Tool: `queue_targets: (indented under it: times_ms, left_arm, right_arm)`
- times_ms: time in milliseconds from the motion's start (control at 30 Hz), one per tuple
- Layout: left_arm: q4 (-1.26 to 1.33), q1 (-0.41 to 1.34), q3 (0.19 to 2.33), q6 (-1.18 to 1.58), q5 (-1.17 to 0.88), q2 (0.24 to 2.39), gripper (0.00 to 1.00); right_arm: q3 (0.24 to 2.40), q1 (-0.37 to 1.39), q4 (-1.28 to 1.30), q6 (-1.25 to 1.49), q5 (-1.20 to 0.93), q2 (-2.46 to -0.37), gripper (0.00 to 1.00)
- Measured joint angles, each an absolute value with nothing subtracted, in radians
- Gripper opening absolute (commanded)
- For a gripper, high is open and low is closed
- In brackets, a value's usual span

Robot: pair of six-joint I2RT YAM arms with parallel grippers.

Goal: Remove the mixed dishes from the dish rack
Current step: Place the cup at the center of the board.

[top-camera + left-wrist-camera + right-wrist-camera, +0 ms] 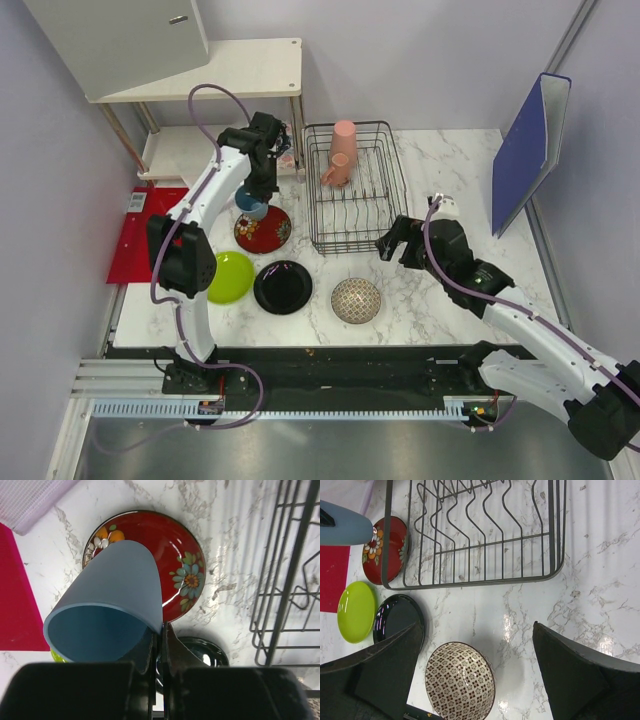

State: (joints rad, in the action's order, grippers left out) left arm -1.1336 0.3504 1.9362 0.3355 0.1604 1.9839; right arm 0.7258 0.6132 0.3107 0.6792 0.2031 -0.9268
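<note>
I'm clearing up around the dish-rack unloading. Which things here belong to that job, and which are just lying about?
Job: dish rack, tall pink cup, pink mug, blue cup in the left gripper, red plate, green plate, black plate, patterned bowl.
Lying about: white shelf, blue folder, red mat.

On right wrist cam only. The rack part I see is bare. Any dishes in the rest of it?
Observer: Two. A tall pink cup and a small pink mug sit at the far end of the dish rack.
Operator: Blue thing at my top left?
Observer: A light-blue cup, pinched at its rim by the left hand, over the dark red plate.
Operator: My hand clear of the rack?
Observer: Right hand is open, just off the rack's near right corner, not touching.
</note>
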Motion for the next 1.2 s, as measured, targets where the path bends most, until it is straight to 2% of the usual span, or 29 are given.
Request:
queue_targets:
  times_ms: [533, 733, 867, 967, 1200]
  left_arm:
    - [-1.113, 0.355, 1.794, 0.293, 0.138, 1.990, 0.03]
    - [-1.095, 0.355, 1.771, 0.291, 0.121, 1.996, 0.11]
    - [-1.084, 0.355, 1.768, 0.287, 0.116, 1.996, 0.26]
    - [-1.068, 0.355, 1.760, 0.287, 0.109, 1.996, 0.32]
    - [-1.060, 0.355, 1.764, 0.287, 0.110, 1.959, 0.38]
  right_arm:
    - [0.726, 0.613, 0.308, 0.676, 0.192, -0.947, 0.98]
    - [0.725, 0.613, 0.308, 0.676, 0.192, -0.947, 0.98]
    - [0.722, 0.613, 0.307, 0.676, 0.192, -0.947, 0.98]
    - [0.718, 0.613, 0.307, 0.676, 0.192, -0.948, 0.98]
    - [0.711, 0.613, 0.307, 0.675, 0.193, -0.953, 0.98]
